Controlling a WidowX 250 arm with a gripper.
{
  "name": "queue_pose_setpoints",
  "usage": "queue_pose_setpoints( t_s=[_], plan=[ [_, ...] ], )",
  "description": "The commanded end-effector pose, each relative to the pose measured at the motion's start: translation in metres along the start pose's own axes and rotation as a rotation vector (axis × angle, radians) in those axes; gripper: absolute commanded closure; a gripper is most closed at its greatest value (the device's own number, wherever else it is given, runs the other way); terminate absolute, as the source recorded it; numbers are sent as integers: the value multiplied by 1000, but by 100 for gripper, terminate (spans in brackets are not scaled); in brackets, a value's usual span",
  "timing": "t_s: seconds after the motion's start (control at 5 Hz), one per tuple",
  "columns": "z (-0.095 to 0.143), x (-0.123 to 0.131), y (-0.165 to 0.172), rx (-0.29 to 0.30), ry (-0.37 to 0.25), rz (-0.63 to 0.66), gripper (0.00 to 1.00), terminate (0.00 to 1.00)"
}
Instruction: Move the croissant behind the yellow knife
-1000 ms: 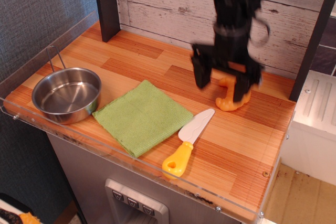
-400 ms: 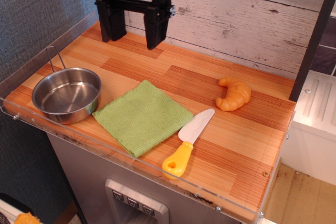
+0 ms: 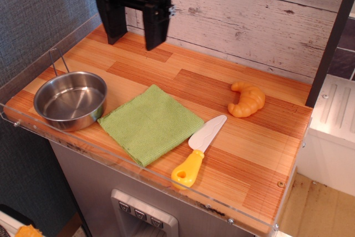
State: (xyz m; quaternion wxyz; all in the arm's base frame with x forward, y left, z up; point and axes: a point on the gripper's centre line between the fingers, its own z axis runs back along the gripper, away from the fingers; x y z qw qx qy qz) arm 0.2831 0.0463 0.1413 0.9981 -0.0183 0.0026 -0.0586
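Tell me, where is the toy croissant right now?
The croissant lies on the right side of the wooden counter, toward the back wall, just beyond the blade tip of the yellow knife, not touching it.

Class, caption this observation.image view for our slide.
Croissant lies behind the yellow knife; open claw hangs over the far-left corner.

Glossy plastic croissant [image 3: 247,99] & knife [image 3: 199,150]; shiny metal bowl [image 3: 70,99]; matt green cloth [image 3: 150,122]; smooth wood tabletop [image 3: 244,154].
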Motion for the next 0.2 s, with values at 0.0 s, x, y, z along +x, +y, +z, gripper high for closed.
queue_pose_setpoints(
  t_s=[0.0],
  plan=[
    [24, 1, 10, 24, -73, -3, 0, 100]
  ],
)
